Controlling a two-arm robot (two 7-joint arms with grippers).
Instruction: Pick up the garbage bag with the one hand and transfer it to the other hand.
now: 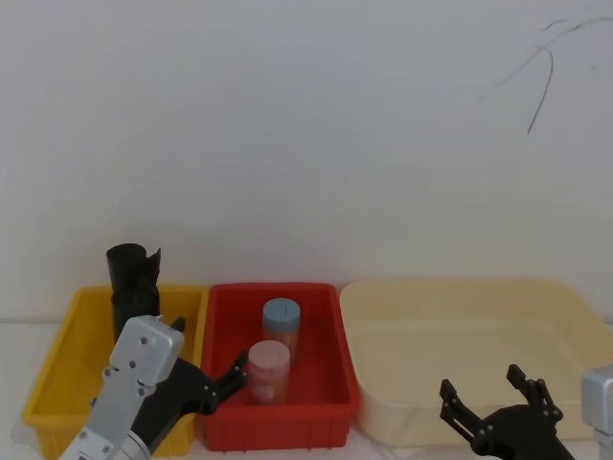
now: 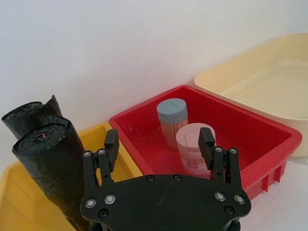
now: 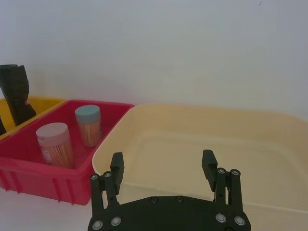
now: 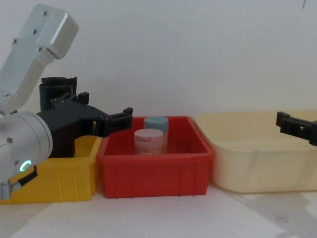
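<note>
White wall closed off the back of a pale tabletop, where three bins stood in a row.

From the head, we saw the yellow bin (image 1: 91, 295) on the robot's left. The red bin (image 1: 278, 426) stood in the middle, holding a pink-lidded jar (image 1: 269, 369) and a blue-lidded jar (image 1: 281, 316), and the cream tub (image 1: 460, 287) was on the right. A ragged-topped roll (image 1: 134, 268) stood upright at the back of the yellow bin. The left gripper (image 1: 208, 345) hovered where yellow met red, fingers spread and holding nothing. The right gripper (image 1: 488, 388) hung at the cream tub's near rim, equally spread and empty.

From the left wrist, we found the garbage bag (image 2: 53, 163), a straight roll standing on end in the yellow bin, close against the ragged-topped roll. It stood just outside one finger, not between the two; the gap framed the pink-lidded jar instead.

From the right wrist, we saw parted fingers over the cream tub, with the black rolls well apart beyond the red bin.

From the chest, the left gripper pointed across the red bin with the dark rolls behind it. We judged the left arm much the nearer. It needed to swing toward the robot's left so that its fingers could close across the bag's upright axis.
</note>
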